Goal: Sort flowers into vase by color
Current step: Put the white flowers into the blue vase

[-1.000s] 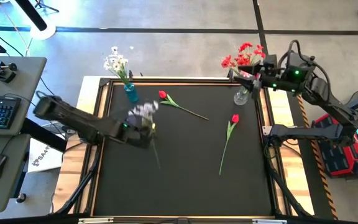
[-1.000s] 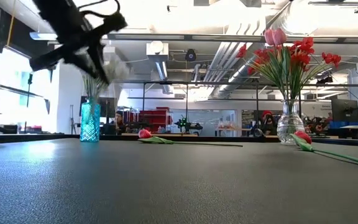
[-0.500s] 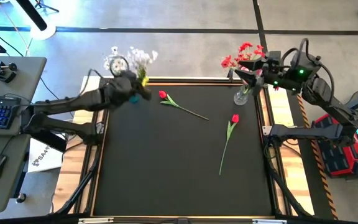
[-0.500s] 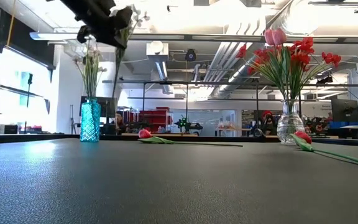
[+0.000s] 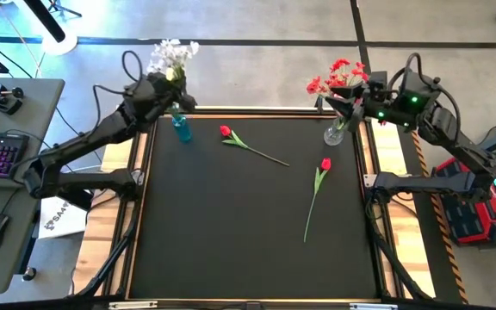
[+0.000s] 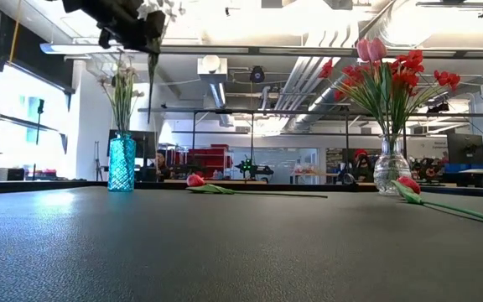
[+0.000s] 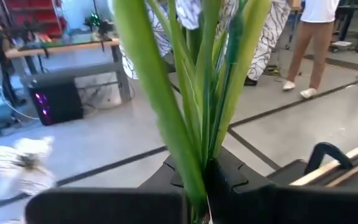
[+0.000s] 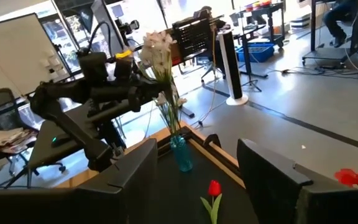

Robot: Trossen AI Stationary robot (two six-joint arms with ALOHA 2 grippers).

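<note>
The left claw [image 5: 164, 79] is clamped on the green stems of a white blossom spray [image 5: 174, 53], held high over the blue vase [image 5: 182, 129] at the surface's [image 5: 231, 224] far left corner. The spray looks light and springy, so gripping low on the stems suits. The right claw [image 8: 194, 165] stands wide and empty beside the clear vase [image 5: 335, 133]. Two red buds [image 5: 325, 164] lie on the surface.

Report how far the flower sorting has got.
Done: red sprays and a pink tulip stand in the clear vase, and white blossoms already stand in the blue vase.

In hand: the left gripper is shut on a white flower spray, held high above the blue vase. The right gripper waits open beside the clear vase.

Left: two red buds lie on the black mat.
</note>
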